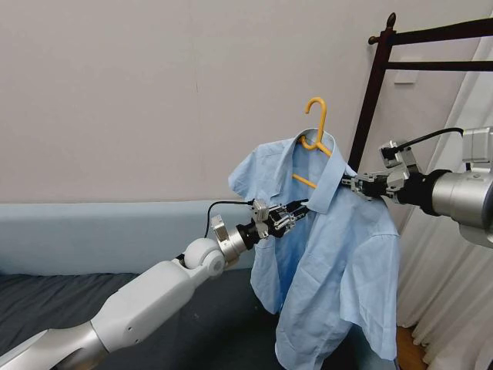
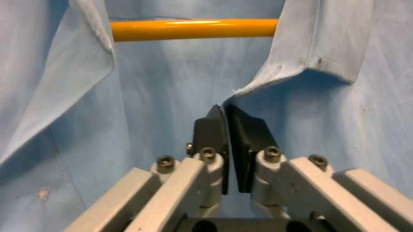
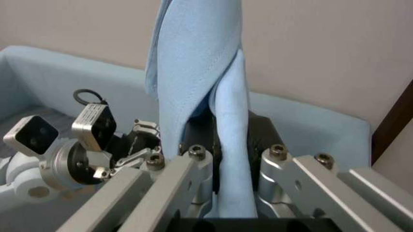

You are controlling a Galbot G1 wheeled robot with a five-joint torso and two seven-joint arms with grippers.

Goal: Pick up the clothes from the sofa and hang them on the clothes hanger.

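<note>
The sofa [image 1: 85,231] lay low behind the work. The task's blue shirt [image 1: 339,254] was up in the air in front of it, just left of the dark wooden clothes rack [image 1: 377,77], and already draped on the yellow hanger [image 1: 320,123]. Hazard 1: the rack's bars stood higher than the hanger hook and off to its right, and the hook hung on nothing. In my judgement, a misjudged lift could strike the post or miss the bar. Hazard 2: the shirt's weight hung from two fabric pinches, so a slip at either would likely drop it toward the sofa. Hazard 3: I held cloth, not the hanger, and the hanger sat tilted in the collar. A jerk could tip it out of the shoulders. My right gripper [image 1: 350,185] was clamped on a fold at the shoulder. My left gripper [image 1: 296,212] was closed on the front placket edge, caught only at the tips, which I judged the weaker hold. Carriers: the rack's visible bars were bare, and the hanger carried the shirt.
</note>
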